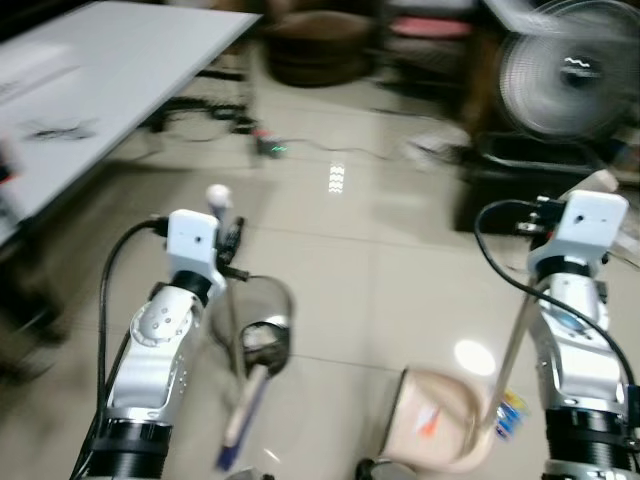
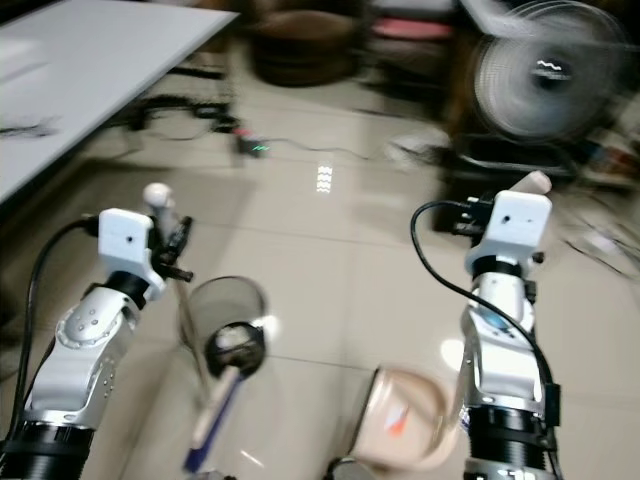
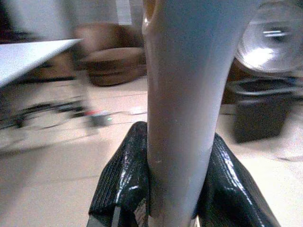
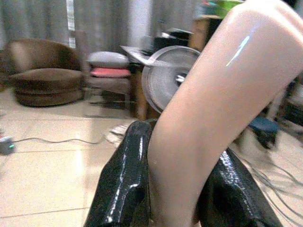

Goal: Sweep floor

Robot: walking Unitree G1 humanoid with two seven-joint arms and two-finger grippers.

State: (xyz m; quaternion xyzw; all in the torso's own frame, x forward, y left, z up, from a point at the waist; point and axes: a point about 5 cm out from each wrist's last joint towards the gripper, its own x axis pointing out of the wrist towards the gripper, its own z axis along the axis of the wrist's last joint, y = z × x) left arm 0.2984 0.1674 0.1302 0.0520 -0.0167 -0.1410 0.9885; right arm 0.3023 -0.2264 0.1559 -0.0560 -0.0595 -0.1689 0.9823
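My left gripper (image 1: 230, 240) is shut on a pale broom handle (image 3: 182, 85), gripped between its black fingers (image 3: 123, 175). The handle's round white top (image 1: 217, 195) stands just above the wrist, and the shaft runs down past a blurred, clear round shape (image 1: 262, 325) near the floor. The broom's beige and blue head lies below it. My right gripper (image 1: 592, 200) is shut on the pinkish-beige dustpan handle (image 4: 208, 104). The beige dustpan (image 1: 440, 425) rests on the tiles between my arms, close to my feet.
A white table (image 1: 120, 70) stands at the left, with cables (image 1: 200, 110) on the floor beside it. A fan (image 1: 570, 70) and a black box (image 1: 505, 185) are at the back right, and a brown round seat (image 1: 320, 45) is behind. Small coloured bits (image 1: 510, 412) lie by the dustpan.
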